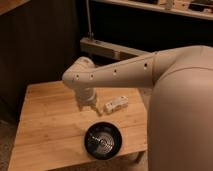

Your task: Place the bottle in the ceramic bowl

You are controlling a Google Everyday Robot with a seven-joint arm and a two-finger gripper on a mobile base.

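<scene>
The small white bottle [116, 104] lies on its side on the wooden table [45, 125], toward the right. The glossy black ceramic bowl [104, 140] sits near the table's front edge, below the bottle. My gripper [90, 106] hangs from the white arm just left of the bottle and above the bowl's far rim, well above the table top. It holds nothing that I can see.
My large white arm and body [180, 110] fill the right side and hide the table's right end. A dark wall and a metal rail [110, 49] stand behind the table. The table's left half is bare wood.
</scene>
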